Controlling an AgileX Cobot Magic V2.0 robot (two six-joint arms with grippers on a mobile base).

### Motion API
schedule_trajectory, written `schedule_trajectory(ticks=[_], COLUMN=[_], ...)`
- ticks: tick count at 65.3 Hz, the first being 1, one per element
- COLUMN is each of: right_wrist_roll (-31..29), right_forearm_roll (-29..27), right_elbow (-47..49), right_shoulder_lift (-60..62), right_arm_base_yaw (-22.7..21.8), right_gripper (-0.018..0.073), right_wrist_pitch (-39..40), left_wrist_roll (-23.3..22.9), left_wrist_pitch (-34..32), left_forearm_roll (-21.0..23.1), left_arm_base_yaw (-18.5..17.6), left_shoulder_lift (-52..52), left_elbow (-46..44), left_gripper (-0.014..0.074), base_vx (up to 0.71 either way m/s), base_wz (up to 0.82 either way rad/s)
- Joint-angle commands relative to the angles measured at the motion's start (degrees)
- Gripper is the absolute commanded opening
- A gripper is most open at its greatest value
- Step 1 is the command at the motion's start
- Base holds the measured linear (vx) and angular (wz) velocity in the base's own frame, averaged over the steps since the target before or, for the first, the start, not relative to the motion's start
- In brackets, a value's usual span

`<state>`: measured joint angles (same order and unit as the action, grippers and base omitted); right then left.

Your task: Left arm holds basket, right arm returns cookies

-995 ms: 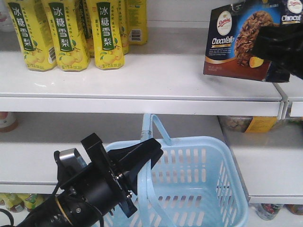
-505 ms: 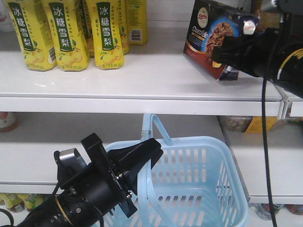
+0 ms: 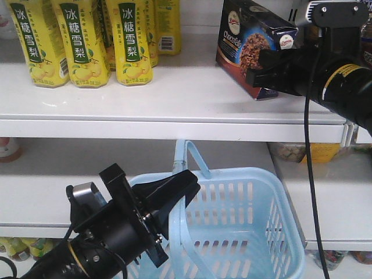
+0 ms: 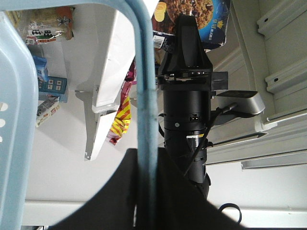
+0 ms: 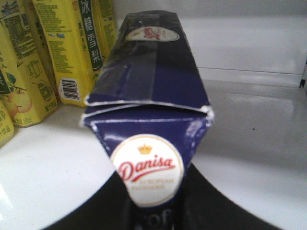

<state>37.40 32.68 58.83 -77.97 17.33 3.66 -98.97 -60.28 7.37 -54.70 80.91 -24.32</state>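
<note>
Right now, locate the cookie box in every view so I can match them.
Front view: cookies upper right, above the top shelf, held by the right gripper.
Left wrist: top centre, beyond the basket handle.
Right wrist: centre, end-on.
Shared landmark: the yellow drink cartons, absent from left wrist.

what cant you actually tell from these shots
- The left gripper's jaws on the light blue slotted plastic basket: handle blocks them in the left wrist view.
</note>
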Motion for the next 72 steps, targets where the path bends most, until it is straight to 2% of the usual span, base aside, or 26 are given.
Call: schedule_trajectory(ticks=[1,15,21,26,37,53,66,72], right_wrist_roll=[-0.95,-0.95,-0.95,-0.90,-0.79,0.21,2.08,2.08], right_forearm_roll=[0.20,0.20,0.20,0.20,0.20,-0.08,-0.08,-0.08], right_elbow=[1.28,1.28,1.28,1.28,1.28,1.28,1.28,1.28], right_shoulder_lift=[1.88,3.30,3.67,4.23,6.46,12.10,17.72,21.07], right_arm_base_yaw=[-0.26,-0.26,-0.15,-0.07,-0.07,-0.07,-0.07,-0.07], right_gripper=[0.0106,0.0363,0.0444,0.0477,0.0483,0.0483,0.0465,0.0438], right_wrist_pitch=[3.28,3.27,3.01,2.73,2.37,-2.43,-3.66,-6.68], left_wrist_roll=[0.81,0.81,0.81,0.81,0.81,0.81,0.81,0.81], left_wrist_pitch=[-15.74,-15.74,-15.74,-15.74,-15.74,-15.74,-15.74,-15.74], left_forearm_roll=[1.51,1.51,1.51,1.51,1.51,1.51,1.51,1.51], left_arm_base_yaw=[0.34,0.34,0.34,0.34,0.34,0.34,0.34,0.34], left_shoulder_lift=[-2.27,-2.27,-2.27,-2.27,-2.27,-2.27,-2.27,-2.27], left_elbow=[-2.03,-2.03,-2.03,-2.03,-2.03,-2.03,-2.03,-2.03], left_gripper=[-0.0003,-0.0003,-0.0003,-0.0003,-0.0003,-0.0003,-0.0003,-0.0003], base_vx=[0.00,0.00,0.00,0.00,0.00,0.00,0.00,0.00], base_wz=[0.00,0.00,0.00,0.00,0.00,0.00,0.00,0.00])
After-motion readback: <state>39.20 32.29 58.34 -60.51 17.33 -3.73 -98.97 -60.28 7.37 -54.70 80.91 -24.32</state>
